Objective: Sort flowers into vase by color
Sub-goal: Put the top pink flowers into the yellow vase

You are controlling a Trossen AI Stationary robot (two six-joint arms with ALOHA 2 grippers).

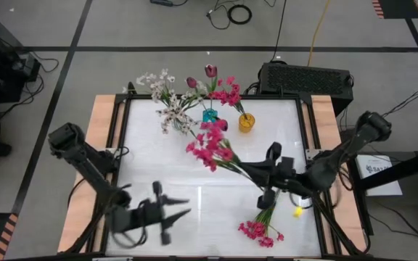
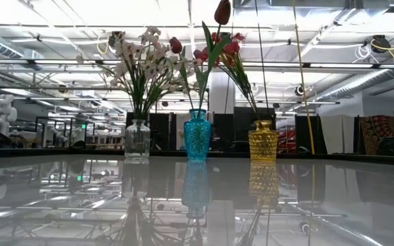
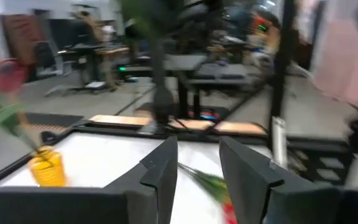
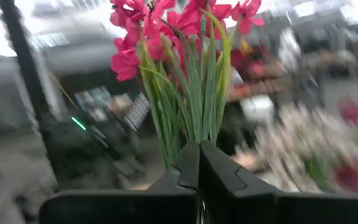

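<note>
Glossy white table (image 1: 158, 167), wood-edged, viewed from above; left gripper (image 1: 174, 210) at 7 o'clock of the table, fingers partly open with nothing between them, hanging over bare surface; clear vase (image 2: 137, 140) at 11 o'clock, holding white blossoms (image 1: 167, 101); teal vase (image 1: 209, 114) at 12 o'clock, holding maroon tulips (image 1: 210, 71); yellow vase (image 1: 246, 122) just beside it toward 1 o'clock, holding magenta sprigs (image 1: 228, 93); magenta cluster (image 1: 210, 145) at table centre, its green stem pinched tight in the right gripper (image 1: 269, 172), which stands at 4 o'clock; a second magenta sprig (image 1: 261, 226) lying flat at 5 o'clock near the front edge, untouched.
</note>
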